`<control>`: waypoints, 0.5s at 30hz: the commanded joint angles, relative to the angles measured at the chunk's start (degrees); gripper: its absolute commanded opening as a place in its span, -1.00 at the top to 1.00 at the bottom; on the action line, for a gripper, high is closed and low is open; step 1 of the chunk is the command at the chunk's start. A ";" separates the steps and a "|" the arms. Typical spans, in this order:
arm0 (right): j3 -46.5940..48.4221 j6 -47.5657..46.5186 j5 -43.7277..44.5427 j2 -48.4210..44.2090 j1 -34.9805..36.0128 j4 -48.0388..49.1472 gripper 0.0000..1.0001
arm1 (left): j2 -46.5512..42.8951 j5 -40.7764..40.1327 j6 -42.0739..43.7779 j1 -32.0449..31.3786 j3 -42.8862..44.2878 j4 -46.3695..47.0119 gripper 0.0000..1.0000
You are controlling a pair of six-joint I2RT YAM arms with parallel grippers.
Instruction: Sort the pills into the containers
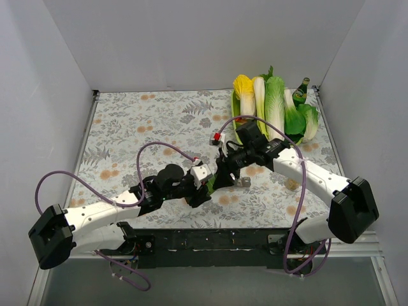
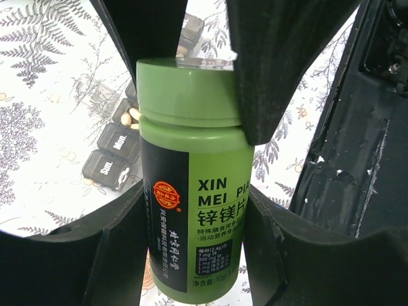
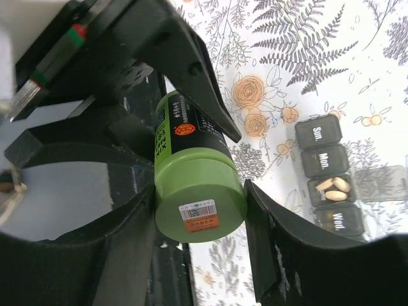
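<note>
Left wrist view: the left gripper (image 2: 191,217) pinches the lower body of a green plastic pill bottle (image 2: 191,191) with a black label, one black finger pressed to each side. At the bottle's far end, the right gripper (image 2: 204,76) clamps the round green cap (image 2: 185,89), a finger against either side. The right wrist view shows that same grip end-on.

Beyond the bottle, a smoky grey strip of day-marked compartments (image 2: 120,143) lies on the fern-and-flower patterned tablecloth (image 2: 38,95), near the bottle but apart from it. The third compartment from "Sun." stands open with pale oblong pills (image 2: 134,116) inside.

In the top view, leafy vegetables (image 1: 274,108) and a dark green glass bottle (image 1: 301,92) sit at the table's far right.
</note>
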 commanded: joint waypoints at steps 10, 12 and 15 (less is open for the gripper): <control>5.09 -1.33 -19.59 0.15 -2.69 0.03 -0.86 | -5.35 0.92 -3.56 1.04 -2.61 13.58 1.00; 5.71 -6.18 -22.67 -1.08 -3.48 -1.30 -0.90 | -6.06 4.61 -3.56 1.04 -2.61 11.91 1.00; 9.04 -19.79 -24.00 -1.26 -5.07 -8.14 -0.94 | -8.52 8.74 -4.35 1.04 -2.79 10.32 1.00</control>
